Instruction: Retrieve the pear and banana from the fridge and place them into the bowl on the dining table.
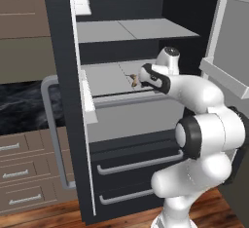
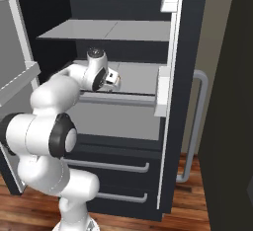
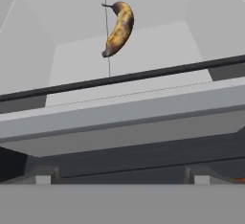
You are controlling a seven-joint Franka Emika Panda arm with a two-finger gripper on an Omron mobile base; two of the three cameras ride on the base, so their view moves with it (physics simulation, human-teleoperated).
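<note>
We're at the reach-in step: fridge (image 1: 63,100) doors open, banana (image 3: 118,28) lying on the middle shelf (image 1: 104,78) toward the front, gripper (image 3: 119,179) released just outside the shelf's front edge, next move needs pushing forward over the banana then clamping.

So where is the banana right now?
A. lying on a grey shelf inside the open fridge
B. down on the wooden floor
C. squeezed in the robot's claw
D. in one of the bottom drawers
A. The banana lies by itself on the pale grey shelf inside the open fridge, with the claw's fingertips apart and short of it.
</note>
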